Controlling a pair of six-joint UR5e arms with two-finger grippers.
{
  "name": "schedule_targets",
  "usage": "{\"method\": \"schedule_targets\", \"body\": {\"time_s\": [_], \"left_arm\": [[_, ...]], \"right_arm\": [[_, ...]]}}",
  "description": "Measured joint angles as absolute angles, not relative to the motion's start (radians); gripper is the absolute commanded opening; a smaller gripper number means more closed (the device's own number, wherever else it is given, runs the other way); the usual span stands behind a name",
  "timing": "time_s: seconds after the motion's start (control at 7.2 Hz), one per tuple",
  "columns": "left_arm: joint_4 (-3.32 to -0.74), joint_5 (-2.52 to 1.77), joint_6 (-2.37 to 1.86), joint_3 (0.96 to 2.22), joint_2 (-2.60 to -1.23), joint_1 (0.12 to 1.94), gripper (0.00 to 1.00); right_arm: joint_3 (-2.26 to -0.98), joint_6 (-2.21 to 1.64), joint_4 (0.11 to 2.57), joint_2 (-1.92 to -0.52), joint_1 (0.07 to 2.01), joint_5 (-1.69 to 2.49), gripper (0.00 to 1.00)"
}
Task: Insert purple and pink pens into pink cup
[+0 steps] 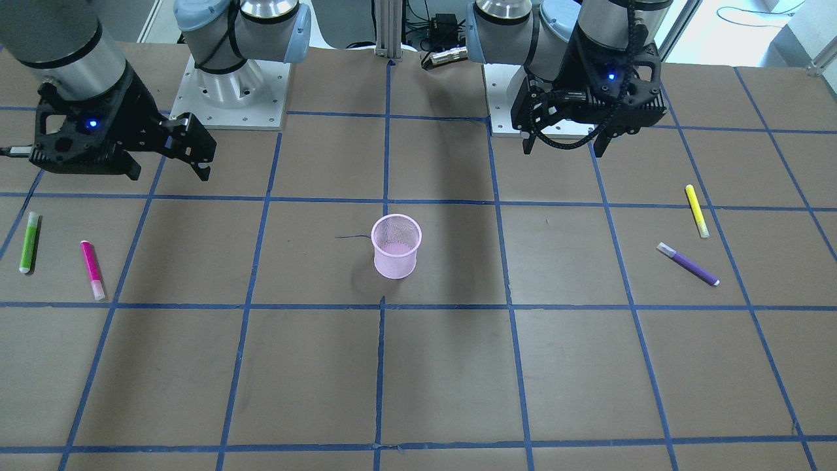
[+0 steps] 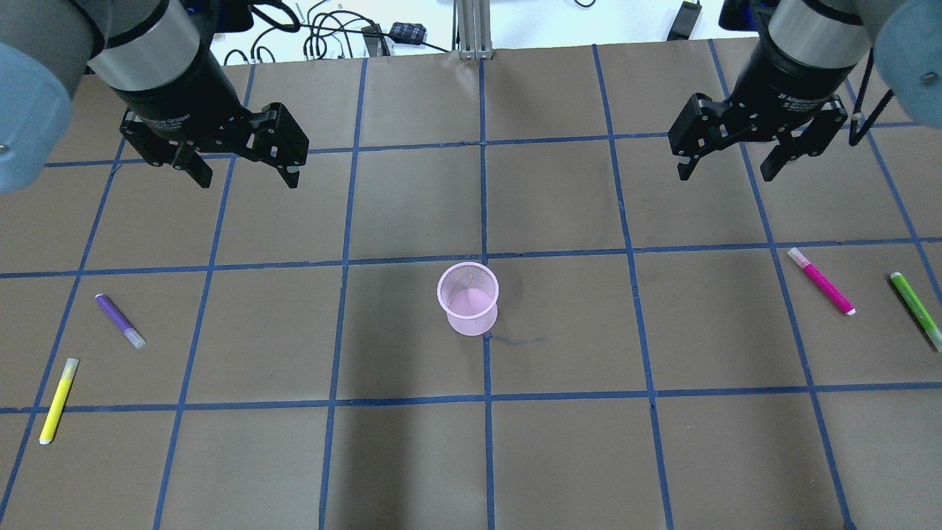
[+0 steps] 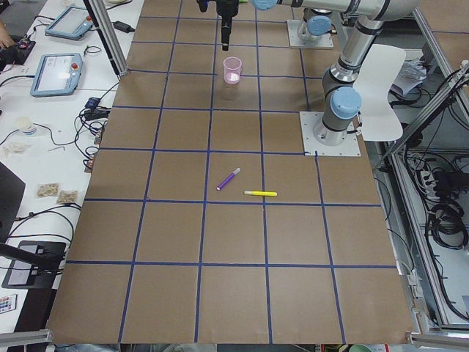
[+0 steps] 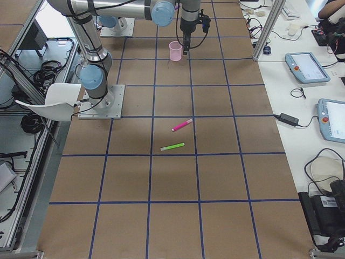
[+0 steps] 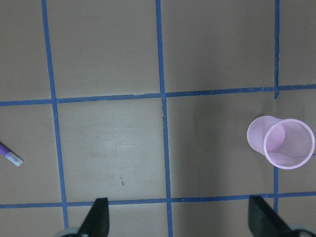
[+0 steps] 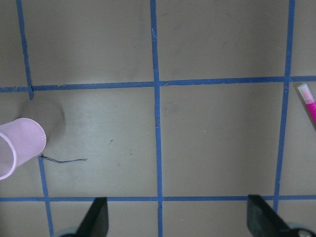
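Nothing is picked up yet. In the overhead view the pink cup (image 2: 469,298) stands upright and empty in the middle of the surface (image 2: 559,456). The left gripper (image 2: 247,179) hangs at upper left and the right gripper (image 2: 726,175) at upper right, both with jaws spread wide and holding nothing. The purple pen (image 2: 119,321) lies flat at lower left of the left gripper, well apart from it, its long axis slanting from upper left to lower right. So the left arm looks the nearer one for it. The pink pen (image 2: 820,280) lies below and slightly right of the right gripper on a similar slant. A yellow pen (image 2: 58,400) and a green pen (image 2: 915,298) lie further out.
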State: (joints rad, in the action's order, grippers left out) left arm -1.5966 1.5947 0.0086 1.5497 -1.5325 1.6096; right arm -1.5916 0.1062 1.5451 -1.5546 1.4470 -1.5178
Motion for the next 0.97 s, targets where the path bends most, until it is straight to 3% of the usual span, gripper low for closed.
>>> {"method": "schedule_targets", "body": {"time_s": [0.97], "left_arm": [[-1.594,1.593,0.012,1.555,-1.530,1.611,1.00]], "right_arm": [[-1.653,0.918,1.744,-1.417,1.106,-1.517,1.00]]}}
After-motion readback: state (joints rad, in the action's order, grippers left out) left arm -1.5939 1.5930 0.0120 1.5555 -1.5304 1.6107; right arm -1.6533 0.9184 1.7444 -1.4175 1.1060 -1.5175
